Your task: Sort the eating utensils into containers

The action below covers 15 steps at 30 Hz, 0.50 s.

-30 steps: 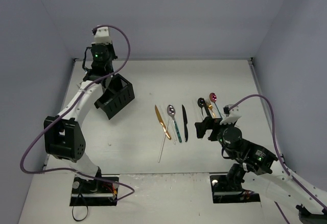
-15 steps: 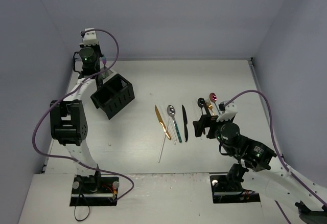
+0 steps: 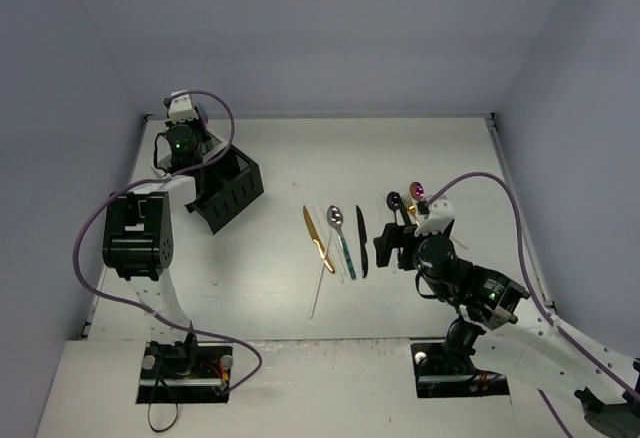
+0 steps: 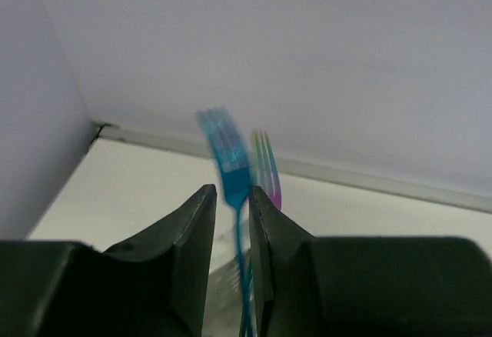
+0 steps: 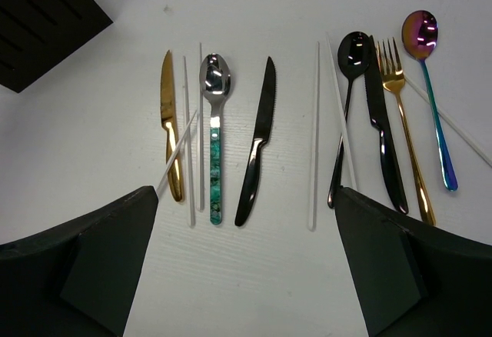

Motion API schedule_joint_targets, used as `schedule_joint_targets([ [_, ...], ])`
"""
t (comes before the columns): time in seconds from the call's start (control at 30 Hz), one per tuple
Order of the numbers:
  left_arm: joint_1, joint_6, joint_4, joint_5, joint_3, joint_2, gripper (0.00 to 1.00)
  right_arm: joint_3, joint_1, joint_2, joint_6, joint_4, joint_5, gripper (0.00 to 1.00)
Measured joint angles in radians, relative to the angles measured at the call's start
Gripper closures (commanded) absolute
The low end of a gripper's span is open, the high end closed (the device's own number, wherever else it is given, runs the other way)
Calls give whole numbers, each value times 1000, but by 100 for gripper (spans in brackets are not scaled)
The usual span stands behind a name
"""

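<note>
One blue fork (image 4: 231, 164) sits between the barely parted jaws of the left gripper (image 4: 231, 195) over the containers (image 3: 238, 194), apparently mid-drop; the wide-open right gripper (image 5: 244, 198) should pick next.

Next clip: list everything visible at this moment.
containers: 2, one black, one pale, table far left
knives: 3, gold knife, two black knives, in the row
spoons: 3, silver spoon, black spoon, iridescent spoon, same row
gold fork: 1, gold, row's right part
white sticks: about 6, white, among row
other forks: 2, blue fork, iridescent fork, left wrist view
left gripper: black, blue fork between fingers, grip unclear
right gripper: black, open above row
</note>
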Motion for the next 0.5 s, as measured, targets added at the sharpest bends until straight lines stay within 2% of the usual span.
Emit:
schedule_joint_targets([
  [0.13, 0, -15, 1, -17, -72, -37, 42, 7, -2, 45, 23, 0, 26, 3],
  [0.23, -3, -24, -24, -21, -98, -93, 33, 27, -21, 122, 48, 4, 37, 6],
  [0.33, -9, -26, -81, -28, -100, -180, 29, 49, -96, 216, 63, 7, 2, 8],
  [0.5, -63, -24, -271, -46, -86, -384, 29, 89, -416, 351, 47, 12, -145, 14],
])
